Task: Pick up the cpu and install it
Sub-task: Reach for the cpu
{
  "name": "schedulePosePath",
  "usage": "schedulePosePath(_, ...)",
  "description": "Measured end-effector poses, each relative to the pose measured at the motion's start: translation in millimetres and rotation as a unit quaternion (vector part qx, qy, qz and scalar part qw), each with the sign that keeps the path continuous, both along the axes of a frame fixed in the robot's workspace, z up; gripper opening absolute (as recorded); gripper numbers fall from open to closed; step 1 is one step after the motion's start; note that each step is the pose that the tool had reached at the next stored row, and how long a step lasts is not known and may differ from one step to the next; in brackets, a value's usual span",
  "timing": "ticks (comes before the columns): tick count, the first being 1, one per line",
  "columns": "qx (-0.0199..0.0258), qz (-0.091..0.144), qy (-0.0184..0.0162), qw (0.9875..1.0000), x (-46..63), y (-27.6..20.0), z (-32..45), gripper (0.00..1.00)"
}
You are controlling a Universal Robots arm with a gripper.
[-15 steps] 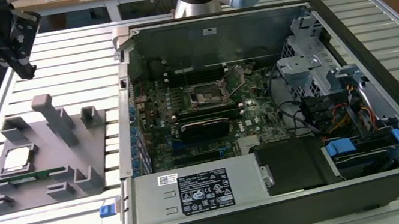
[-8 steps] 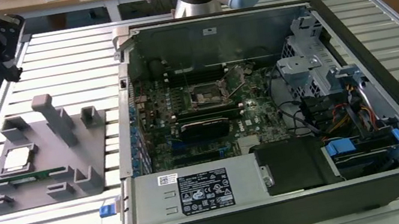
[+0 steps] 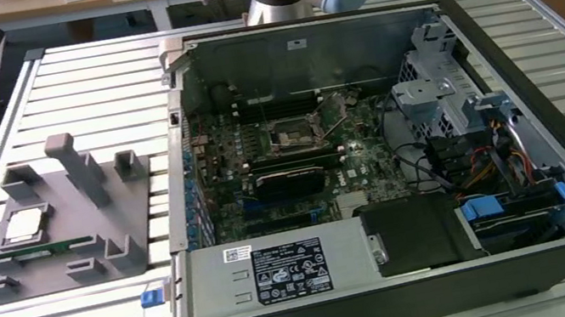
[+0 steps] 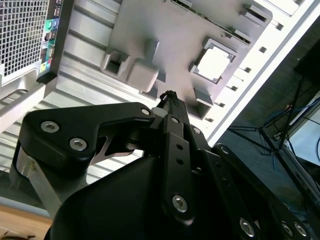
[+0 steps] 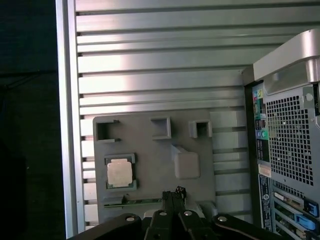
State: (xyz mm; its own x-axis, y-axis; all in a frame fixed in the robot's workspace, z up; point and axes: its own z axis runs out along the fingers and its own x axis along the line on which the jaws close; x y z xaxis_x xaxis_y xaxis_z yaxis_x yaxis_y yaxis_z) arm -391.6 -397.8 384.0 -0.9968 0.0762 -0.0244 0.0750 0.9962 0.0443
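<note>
We see the claw point(image 5: 174, 194) pinched together and empty, hanging over the grey tray point(image 5: 145, 150). The cpu point(image 5: 120, 172) lies flat in its pocket there, untouched, beside the tips on the side away from the computer case point(image 5: 290, 150), toward the worktop point(image 5: 150, 65) edge

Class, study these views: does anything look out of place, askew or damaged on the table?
Nothing stands out. The cpu lies flat and square in its recess on the grey holder, and the memory stick sits straight in its slot beside it. The gripper is clear of both, holding nothing.
</note>
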Motion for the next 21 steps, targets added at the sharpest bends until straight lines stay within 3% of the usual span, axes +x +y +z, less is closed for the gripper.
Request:
schedulePosePath(11,0.0000,0.000,0.0001,1.0000,-39.5,0.1,-1.5,0.11)
schedulePosePath(13,0.0000,0.000,0.0018,1.0000,-43.4,0.0,-2.3,0.11)
schedulePosePath(15,0.0000,0.000,0.0070,1.0000,-44.8,-0.2,-3.5,0.11)
schedulePosePath(21,-0.0004,0.000,0.0286,0.9996,-47.3,-1.2,-8.5,0.11)
